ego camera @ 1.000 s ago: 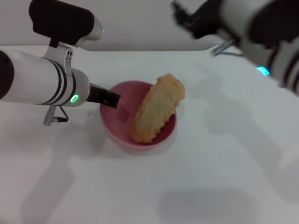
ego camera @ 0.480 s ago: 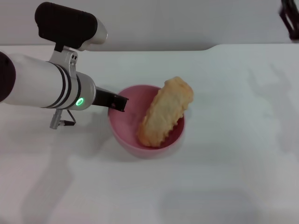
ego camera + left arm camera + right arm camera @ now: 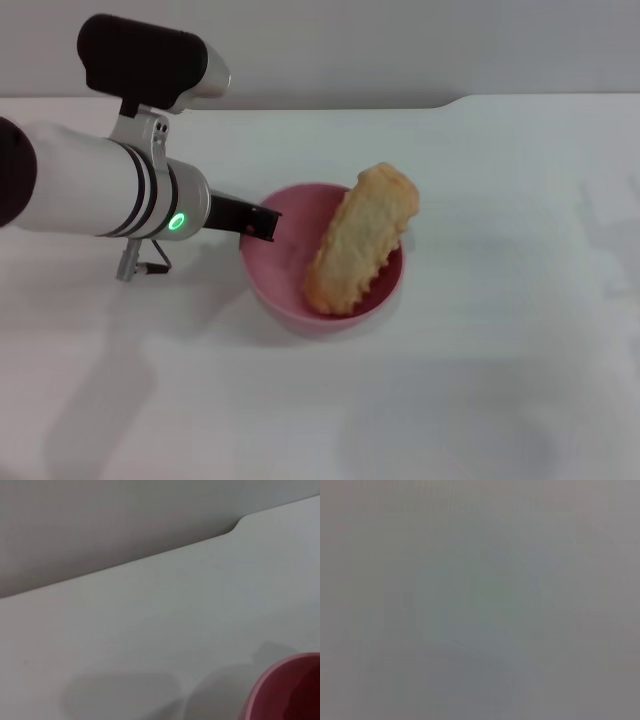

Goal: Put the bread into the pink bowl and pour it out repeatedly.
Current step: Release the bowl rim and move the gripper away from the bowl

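A white table (image 3: 480, 380) meets a grey wall (image 3: 400, 45).

I am finding no readable words, numbers, labels or brand marks anywhere in my views. The one sign showing is a small green ring light (image 3: 178, 222) glowing on my left arm (image 3: 100, 190), and it is carrying no letters or digits that I can make out.

A white table (image 3: 480, 400) meets what seems a plain grey wall (image 3: 400, 40) behind.
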Motion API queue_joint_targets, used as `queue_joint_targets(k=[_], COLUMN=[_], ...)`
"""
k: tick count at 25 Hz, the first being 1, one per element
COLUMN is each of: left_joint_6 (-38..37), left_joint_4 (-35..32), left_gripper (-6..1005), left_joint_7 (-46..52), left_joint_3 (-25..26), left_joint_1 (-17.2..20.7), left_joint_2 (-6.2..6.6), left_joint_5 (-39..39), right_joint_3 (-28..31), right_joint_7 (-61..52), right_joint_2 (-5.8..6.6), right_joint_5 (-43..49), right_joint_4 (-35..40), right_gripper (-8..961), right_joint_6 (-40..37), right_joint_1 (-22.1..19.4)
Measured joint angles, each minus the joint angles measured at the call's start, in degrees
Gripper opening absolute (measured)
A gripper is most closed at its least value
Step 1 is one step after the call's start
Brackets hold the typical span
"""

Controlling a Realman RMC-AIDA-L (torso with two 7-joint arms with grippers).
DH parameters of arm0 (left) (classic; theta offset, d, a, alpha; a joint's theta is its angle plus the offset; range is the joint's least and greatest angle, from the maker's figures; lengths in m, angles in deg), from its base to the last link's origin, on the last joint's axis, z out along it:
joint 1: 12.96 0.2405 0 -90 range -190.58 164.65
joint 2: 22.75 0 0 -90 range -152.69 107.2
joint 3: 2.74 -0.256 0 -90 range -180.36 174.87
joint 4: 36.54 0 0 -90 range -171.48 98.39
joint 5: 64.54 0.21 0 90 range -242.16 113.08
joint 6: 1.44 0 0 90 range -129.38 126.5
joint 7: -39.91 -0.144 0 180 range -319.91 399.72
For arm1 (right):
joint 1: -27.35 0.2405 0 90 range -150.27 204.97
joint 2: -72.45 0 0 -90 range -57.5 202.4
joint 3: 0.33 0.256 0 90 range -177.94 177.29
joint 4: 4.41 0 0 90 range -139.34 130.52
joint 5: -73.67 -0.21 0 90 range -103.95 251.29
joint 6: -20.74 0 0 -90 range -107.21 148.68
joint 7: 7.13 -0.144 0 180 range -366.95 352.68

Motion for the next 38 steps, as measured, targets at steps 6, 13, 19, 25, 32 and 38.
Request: queue_joint_targets(k=[6,13,19,25,32,38], left_joint_6=[-3.8,-7.0,-7.9,-8.0,-7.3,-8.9], left_joint_4=[4.3,7.5,8.3,8.7,9.0,8.1], left_gripper=[49,49,48,53,82,107], left_joint_7=[-0.1,-0.1,-0.1,-0.2,-0.3,-0.9], left_joint_3=[-0.7,-1.6,-1.7,-2.6,-3.3,-4.7], left_joint_1=[-0.1,0.0,-0.2,-0.4,-1.2,-0.8], left_joint_2=[0.06,0.03,0.0,0.03,0.09,0.09], left_joint_5=[-1.0,-1.4,-1.5,-1.5,-1.3,-1.0], right_joint_3=[-0.9,-1.4,-1.5,-1.3,-0.9,-0.8], right_joint_7=[0.0,-0.2,-0.4,-0.4,-0.4,-0.5], right_joint_2=[-0.01,0.22,0.27,0.3,0.36,0.44], right_joint_5=[-0.1,-0.2,-0.2,-0.2,-0.2,-0.2], right_joint_4=[-1.2,-2.6,-3.0,-3.0,-3.0,-3.0], right_gripper=[666,666,666,666,666,666], right_joint_6=[1.5,2.2,2.9,3.3,4.7,6.4], right_joint_1=[0.6,1.7,2.3,2.6,3.2,3.9])
